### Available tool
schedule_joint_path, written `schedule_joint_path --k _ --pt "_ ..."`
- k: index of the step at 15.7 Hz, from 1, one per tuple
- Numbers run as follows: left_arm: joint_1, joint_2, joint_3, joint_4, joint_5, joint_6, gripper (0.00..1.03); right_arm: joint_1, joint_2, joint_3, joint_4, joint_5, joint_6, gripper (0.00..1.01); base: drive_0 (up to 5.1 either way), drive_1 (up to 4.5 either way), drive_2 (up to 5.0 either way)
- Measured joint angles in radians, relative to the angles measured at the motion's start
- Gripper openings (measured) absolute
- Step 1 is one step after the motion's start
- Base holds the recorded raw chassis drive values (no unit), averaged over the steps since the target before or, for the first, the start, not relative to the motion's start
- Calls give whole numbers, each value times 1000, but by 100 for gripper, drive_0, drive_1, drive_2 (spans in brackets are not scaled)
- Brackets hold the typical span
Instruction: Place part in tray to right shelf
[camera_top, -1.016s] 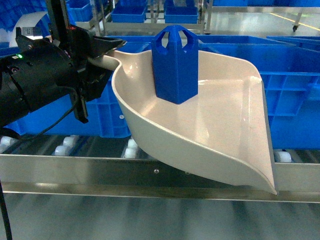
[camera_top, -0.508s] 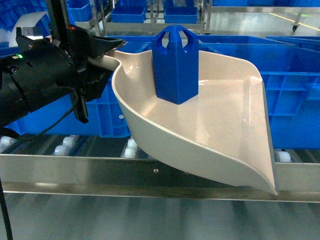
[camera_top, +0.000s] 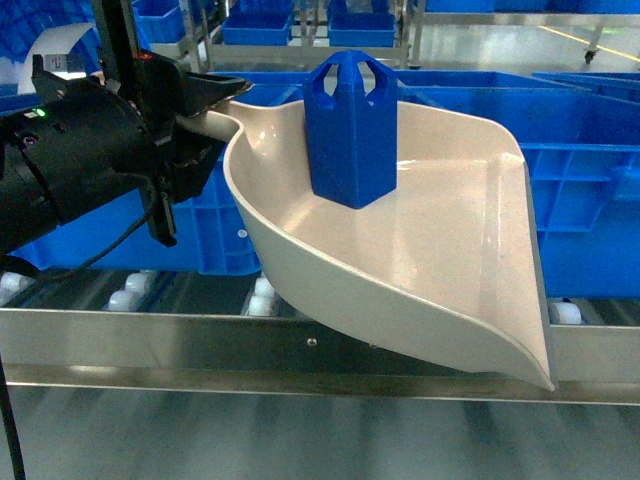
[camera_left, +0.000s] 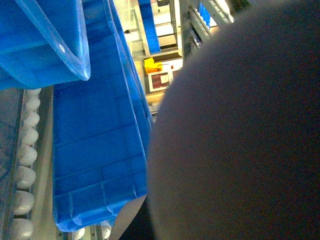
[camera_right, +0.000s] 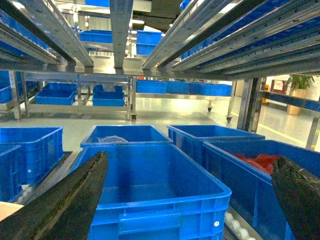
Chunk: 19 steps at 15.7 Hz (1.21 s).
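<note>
Holding the tray by its handle with the left gripper, jaws clamped on the handle end at the upper left of the head view; carrying the scoop tilted out to the right of those jaws, back wall raised, flat front lip dipping toward the lower right.

Standing upright inside the tray, just right of the left jaws and against the curved back wall: the part, bright blue, handle loop with holes on top, base resting on the tray floor.

Hanging above and in front of the right shelf, with the lip's lowest corner overlapping the steel front rail; showing white rollers below the left jaws and again at the far right edge; unable to tell whether the tray is touching the rail.

Sitting behind the tray on the rack: large blue crates.

Filling most of the left wrist view: a dark blurred mass, beside it a blue crate and a row of white rollers.

Spreading wide apart, empty: the right gripper, dark fingers at either edge of its wrist view, an open blue crate between and beyond the jaws.
</note>
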Motion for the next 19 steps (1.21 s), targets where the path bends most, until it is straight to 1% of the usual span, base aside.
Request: schedule_joint_path --k 19 --pt "0 0 0 0 0 0 13 0 0 0 0 0 0 98 0 0 0"
